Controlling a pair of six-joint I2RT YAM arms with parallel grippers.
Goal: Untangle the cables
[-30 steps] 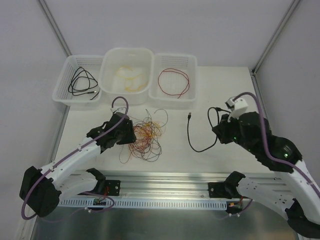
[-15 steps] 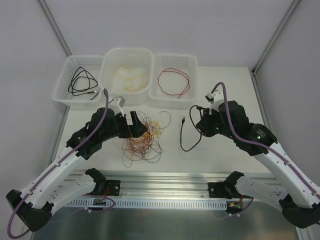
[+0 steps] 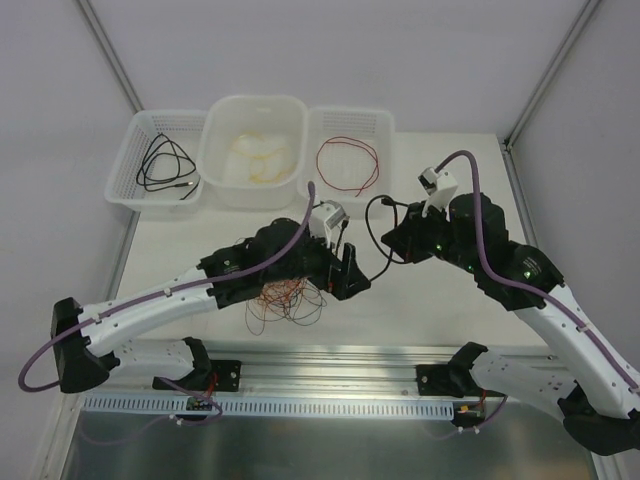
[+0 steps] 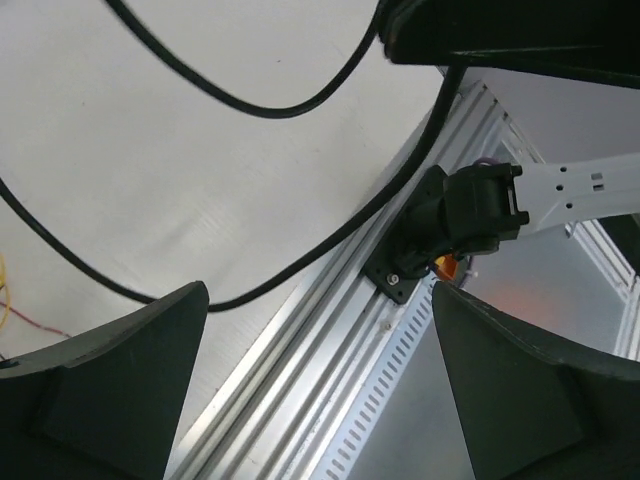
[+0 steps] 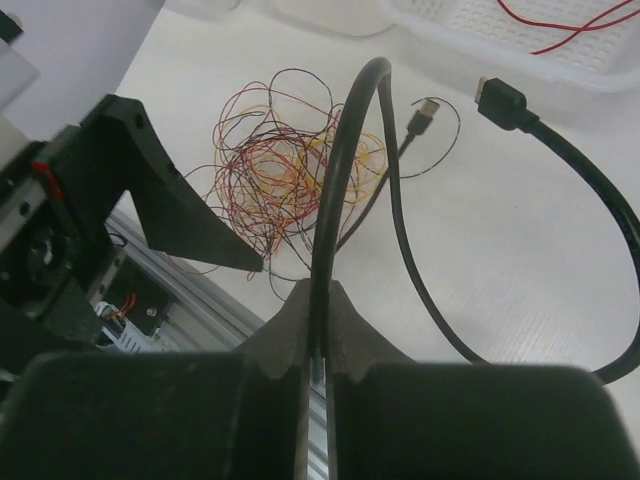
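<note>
A tangle of thin red, yellow-orange and black cables [image 3: 287, 300] [image 5: 290, 165] lies on the white table near the front rail, partly under my left arm. My left gripper [image 3: 350, 277] [image 4: 320, 300] hangs open and empty just right of the tangle, over the middle of the table. My right gripper [image 3: 397, 240] [image 5: 320, 325] is shut on a thick black USB cable [image 3: 371, 215] [image 5: 338, 150] [image 4: 265, 112], which hangs in the air. Its two plugs [image 5: 500, 100] hang free right of the tangle.
Three white containers stand at the back: a basket [image 3: 130, 140] with a black cable, a tub [image 3: 255, 110] with a yellow cable, and a basket [image 3: 345, 120] with a red cable. The aluminium rail [image 3: 330, 360] [image 4: 330, 340] runs along the front edge.
My left gripper opened and swung right, across the tangle, toward the right gripper. The right gripper moved left and toward the back, lifting the black USB cable with it.
</note>
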